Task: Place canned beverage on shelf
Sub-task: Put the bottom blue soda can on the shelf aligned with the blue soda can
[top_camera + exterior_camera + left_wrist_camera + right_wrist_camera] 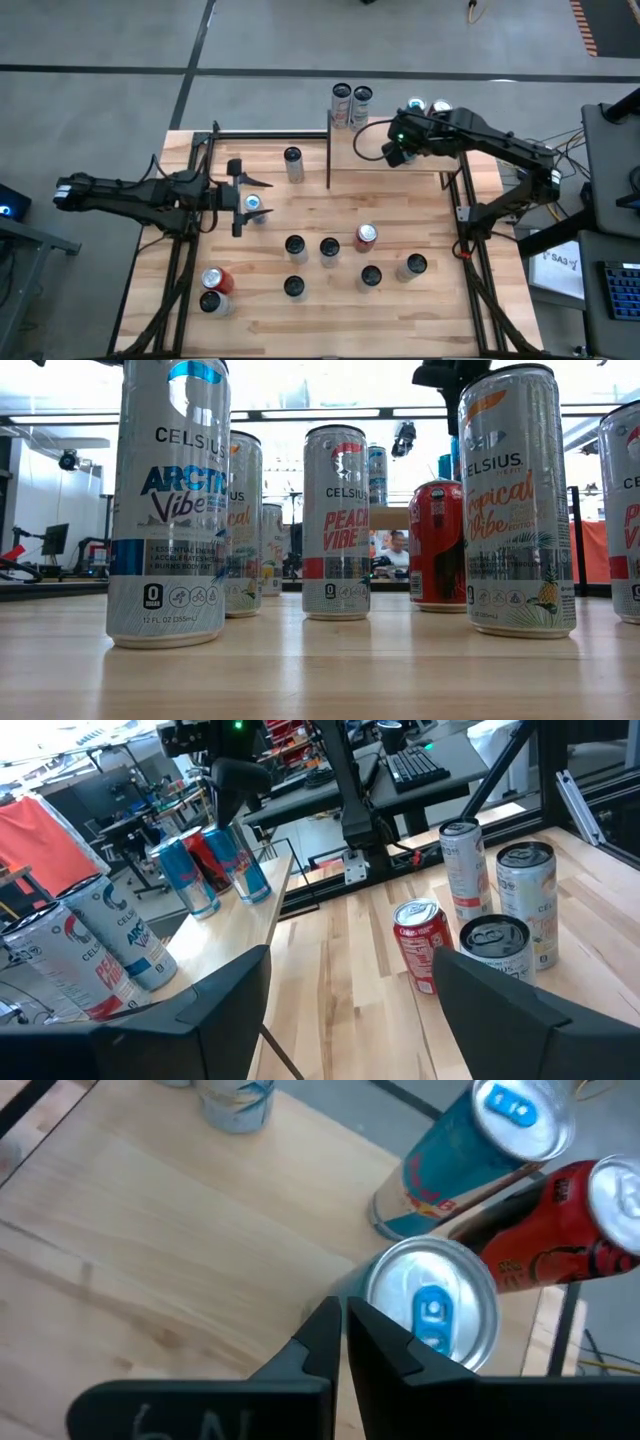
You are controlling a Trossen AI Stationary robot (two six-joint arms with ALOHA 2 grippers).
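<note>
Several canned beverages stand on the plank tabletop (330, 310), most of them in a loose cluster toward its near edge, with one lone can (293, 163) near the far edge. The shelf (385, 150) sits at the tabletop's far right corner and already carries cans: a pair at its far left corner (351, 104) and blue Red Bull cans (195, 875) toward its right side. The right gripper (343, 1342) hovers over the shelf with its jaws pressed together and holding nothing, its tips just beside the silver lid of a blue can (432, 1305), close enough that a careless move could tip it. The left gripper (243, 196) reaches in from the tabletop's left edge with jaws apart and empty, next to a blue-topped can (256, 207). In the low view the tall Celsius Arctic Vibe can (168, 510) and its neighbours look slim and top-heavy. Judging by appearance, such a can is rigid if full, moderately heavy, and smooth enough to slip; thin aluminium walls would dent under a hard squeeze. The soundest hold is probably across the cylinder's middle, fingers square to its sides and the can kept upright.
</note>
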